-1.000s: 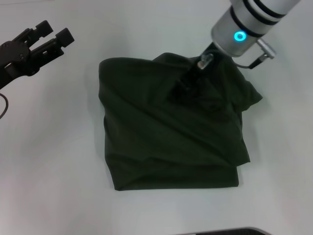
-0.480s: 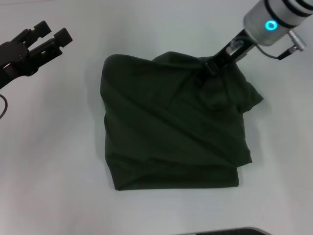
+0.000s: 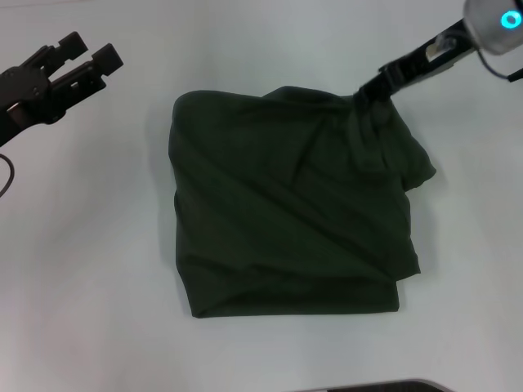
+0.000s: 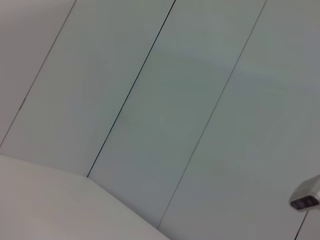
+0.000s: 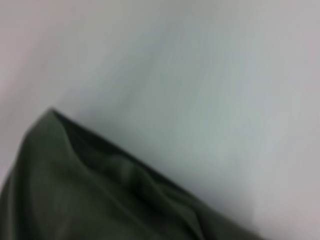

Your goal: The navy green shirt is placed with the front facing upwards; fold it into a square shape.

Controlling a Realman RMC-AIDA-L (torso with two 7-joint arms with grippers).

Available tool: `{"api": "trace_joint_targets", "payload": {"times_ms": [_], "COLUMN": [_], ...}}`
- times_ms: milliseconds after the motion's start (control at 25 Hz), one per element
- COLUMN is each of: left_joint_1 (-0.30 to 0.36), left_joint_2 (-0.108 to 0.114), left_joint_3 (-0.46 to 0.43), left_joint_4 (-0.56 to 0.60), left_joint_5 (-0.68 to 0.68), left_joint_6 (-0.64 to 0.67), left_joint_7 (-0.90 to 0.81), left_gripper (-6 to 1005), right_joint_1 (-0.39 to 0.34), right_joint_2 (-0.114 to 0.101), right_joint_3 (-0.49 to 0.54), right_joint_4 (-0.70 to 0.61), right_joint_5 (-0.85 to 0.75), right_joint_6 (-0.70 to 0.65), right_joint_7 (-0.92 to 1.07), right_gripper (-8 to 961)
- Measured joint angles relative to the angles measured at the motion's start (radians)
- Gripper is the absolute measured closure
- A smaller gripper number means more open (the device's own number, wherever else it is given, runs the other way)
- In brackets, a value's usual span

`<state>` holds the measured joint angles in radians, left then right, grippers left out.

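On the table (image 3: 98,269), the navy green shirt (image 3: 286,220) lies folded, creased; right gripper (image 3: 365,91) fingers pinch it.

Matt, creased dark cloth of the navy green shirt (image 3: 286,212) on a smooth, pale, faintly sheened surface (image 3: 90,269).

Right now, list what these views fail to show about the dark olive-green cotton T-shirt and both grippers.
- Dark olive-green cotton T-shirt: head view, folded over itself, so any chest print or collar label is hidden.
- Right gripper: head view, its tips meet the shirt's far right edge; dark on dark, grip cannot be told. The arm is cut off by the picture's edge.
- Right wrist view: blurred, only shirt folds.
- Left gripper: parked far left, open; its wrist view shows no shirt.
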<state>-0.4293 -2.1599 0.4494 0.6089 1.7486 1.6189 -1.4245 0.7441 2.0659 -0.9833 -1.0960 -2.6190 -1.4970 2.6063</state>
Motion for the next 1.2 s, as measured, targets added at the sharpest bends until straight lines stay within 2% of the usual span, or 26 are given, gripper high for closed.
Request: {"api": "trace_joint_targets", "payload": {"times_ms": [120, 320, 640, 920, 1200], "left_joint_1": [0.0, -0.002, -0.015, -0.018, -0.018], "left_joint_2": [0.0, 0.0, 0.0, -0.001, -0.001], "left_joint_3": [0.0, 0.0, 0.0, 0.002, 0.002], "left_joint_4": [0.0, 0.0, -0.001, -0.003, -0.005], "left_joint_5": [0.0, -0.001, -0.007, -0.014, -0.014], "left_joint_6": [-0.001, -0.001, -0.002, -0.002, -0.001], "left_joint_7": [0.0, 0.0, -0.002, -0.003, -0.002], "left_gripper": [82, 82, 82, 82, 82], "right_joint_1": [-0.021, -0.051, -0.073, -0.077, -0.059], "right_joint_2": [0.001, -0.005, -0.006, -0.007, 0.008], "right_joint_3": [0.054, 0.069, 0.117, 0.12, 0.119], "right_joint_4": [-0.015, -0.021, -0.028, -0.011, 0.046], "right_joint_5": [0.05, 0.142, 0.162, 0.155, 0.161], "right_joint_6": [-0.007, -0.053, -0.126, -0.118, -0.06], "right_joint_7": [-0.037, -0.076, -0.086, -0.078, -0.083], "right_gripper": [460, 459, 459, 459, 459]}}
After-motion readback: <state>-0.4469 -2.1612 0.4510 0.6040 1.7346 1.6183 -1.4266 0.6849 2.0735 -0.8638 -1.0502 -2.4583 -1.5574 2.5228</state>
